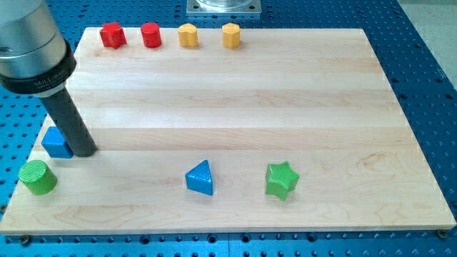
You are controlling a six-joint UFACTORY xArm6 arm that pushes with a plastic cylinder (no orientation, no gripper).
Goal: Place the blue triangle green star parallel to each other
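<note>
Blue triangle (201,178) sits low on the board, a little left of centre along the view's bottom, a chunky wedge with its apex pointing up and a matte, finely ribbed face. Just to its right, apart but near, there's the green star (281,180), 5 stubby rounded points, same ribbed plastic look. The 2 sit side by side at roughly the same height in the view, with a strip of bare wood between them.

Over to the view's left, my tip (84,151) is down on the wood, the dark smooth rod slanting up to a grey metal collar at the top left corner. The tip is right against the right side of a blue cube-like block (55,142), touching or as good as touching, and well apart from the triangle and star. There's no pincer here to be apart or together, only the bare rod end.

Below that blue block, at the board's lower left corner, stands a green cylinder (37,176), round top, ribbed skin.

Along the view's top edge, 4 small blocks in a row: a red star-like block (112,34), a red cylinder (151,34), a yellow block (187,35), and another yellow block (230,34), their shapes hard to make out.

All on a pale wooden board (235,100) with long grain stripes, resting on a blue perforated table (428,78).
</note>
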